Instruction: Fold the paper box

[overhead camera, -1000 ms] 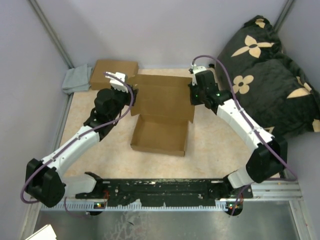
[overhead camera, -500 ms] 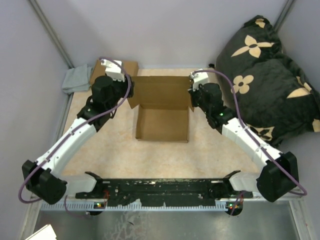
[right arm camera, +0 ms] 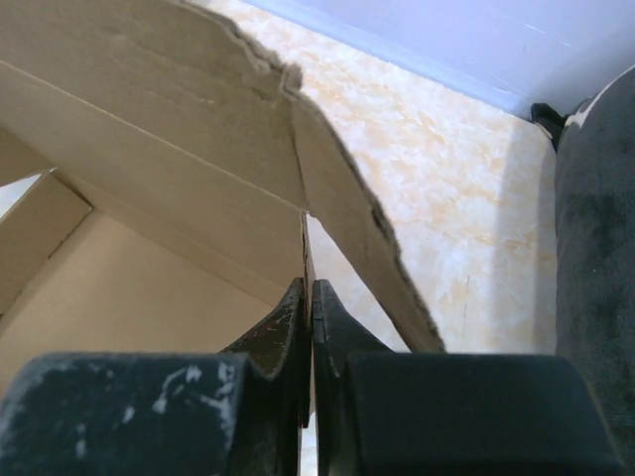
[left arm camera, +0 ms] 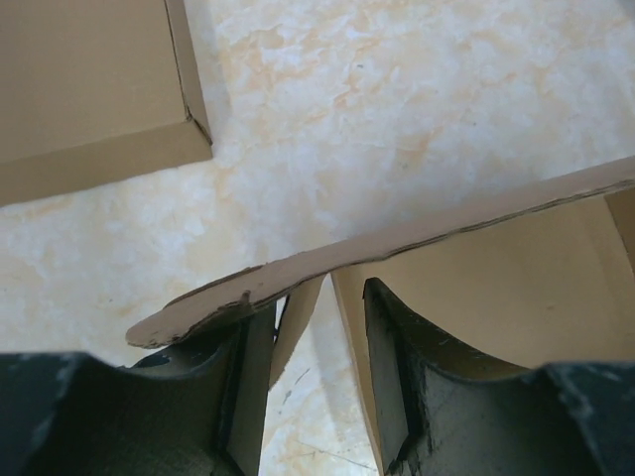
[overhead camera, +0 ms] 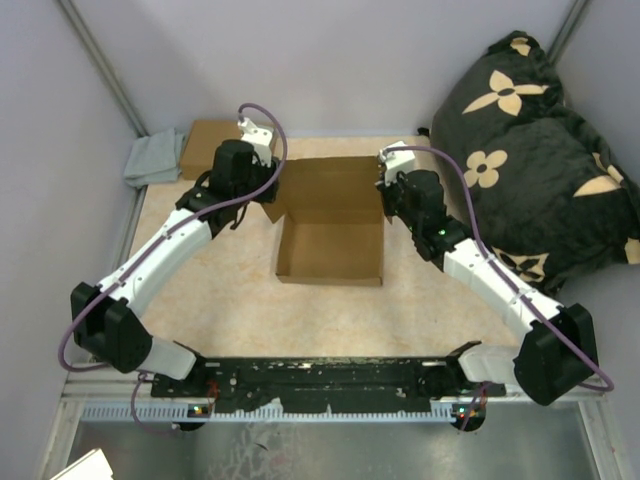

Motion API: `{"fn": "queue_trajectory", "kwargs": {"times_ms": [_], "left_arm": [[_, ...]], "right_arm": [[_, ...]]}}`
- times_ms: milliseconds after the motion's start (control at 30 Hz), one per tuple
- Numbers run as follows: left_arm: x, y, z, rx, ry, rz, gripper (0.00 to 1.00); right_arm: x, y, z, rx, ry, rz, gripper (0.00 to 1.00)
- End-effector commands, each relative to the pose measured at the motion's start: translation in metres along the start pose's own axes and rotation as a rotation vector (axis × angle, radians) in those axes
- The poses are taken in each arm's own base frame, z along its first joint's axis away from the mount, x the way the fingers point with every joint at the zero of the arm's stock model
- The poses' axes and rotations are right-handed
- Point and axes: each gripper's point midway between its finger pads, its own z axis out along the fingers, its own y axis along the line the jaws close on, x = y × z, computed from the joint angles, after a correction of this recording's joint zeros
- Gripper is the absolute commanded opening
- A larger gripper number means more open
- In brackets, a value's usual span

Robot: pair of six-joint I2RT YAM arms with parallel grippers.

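Note:
The paper box (overhead camera: 330,245) sits open in the middle of the table, its lid panel (overhead camera: 335,185) raised at the back. My left gripper (overhead camera: 268,192) is at the box's left rear corner. In the left wrist view it (left arm camera: 317,317) is open, with a thin side flap (left arm camera: 298,322) loose between the fingers and the lid's torn edge (left arm camera: 397,243) crossing above them. My right gripper (overhead camera: 385,195) is at the right rear corner. In the right wrist view it (right arm camera: 310,290) is shut on the box's thin side wall (right arm camera: 304,238).
A smooth closed brown carton (overhead camera: 212,142) lies at the back left, also in the left wrist view (left arm camera: 89,89). A grey cloth (overhead camera: 155,160) lies beside it. A black flowered pillow (overhead camera: 530,150) fills the right side. Walls stand close behind.
The box has shifted right and back, and its lid stands more upright. My left gripper has swung right to the left rear corner. My right gripper has kept its hold.

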Motion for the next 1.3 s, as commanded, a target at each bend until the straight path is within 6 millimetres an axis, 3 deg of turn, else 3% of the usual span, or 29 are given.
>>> {"fn": "queue_trajectory", "kwargs": {"times_ms": [0, 200, 300, 367, 467, 533, 600, 733, 1133, 1267], "left_arm": [[-0.003, 0.01, -0.008, -0.046, 0.014, 0.026, 0.47], [0.005, 0.025, -0.009, -0.127, 0.046, 0.027, 0.46], [0.008, 0.023, -0.008, -0.116, 0.056, 0.025, 0.42], [0.012, 0.019, -0.005, -0.096, 0.069, 0.02, 0.34], [0.012, 0.013, -0.003, -0.073, 0.074, 0.002, 0.11], [0.011, 0.012, -0.003, -0.069, 0.069, -0.019, 0.0], [0.009, 0.009, -0.004, -0.06, 0.064, -0.037, 0.0], [0.002, 0.004, -0.006, -0.039, 0.053, -0.07, 0.0], [-0.005, 0.0, -0.009, -0.018, 0.04, -0.092, 0.0], [-0.004, -0.001, -0.01, -0.011, 0.04, -0.099, 0.0]], "right_arm": [[-0.039, -0.003, -0.008, 0.009, -0.132, 0.021, 0.02], [-0.032, -0.002, -0.004, 0.012, -0.104, 0.025, 0.03], [-0.031, -0.001, -0.003, 0.01, -0.099, 0.032, 0.03], [-0.029, 0.0, -0.002, 0.007, -0.087, 0.04, 0.04], [-0.023, 0.002, 0.0, 0.003, -0.038, 0.064, 0.07], [-0.017, 0.003, 0.0, 0.001, 0.019, 0.086, 0.14], [-0.017, 0.003, 0.0, 0.008, 0.078, 0.116, 0.25], [-0.007, 0.006, -0.004, 0.017, 0.206, 0.166, 0.34], [0.012, 0.009, -0.01, 0.008, 0.425, 0.137, 0.32], [0.023, 0.008, -0.005, 0.023, 0.476, 0.125, 0.24]]}}
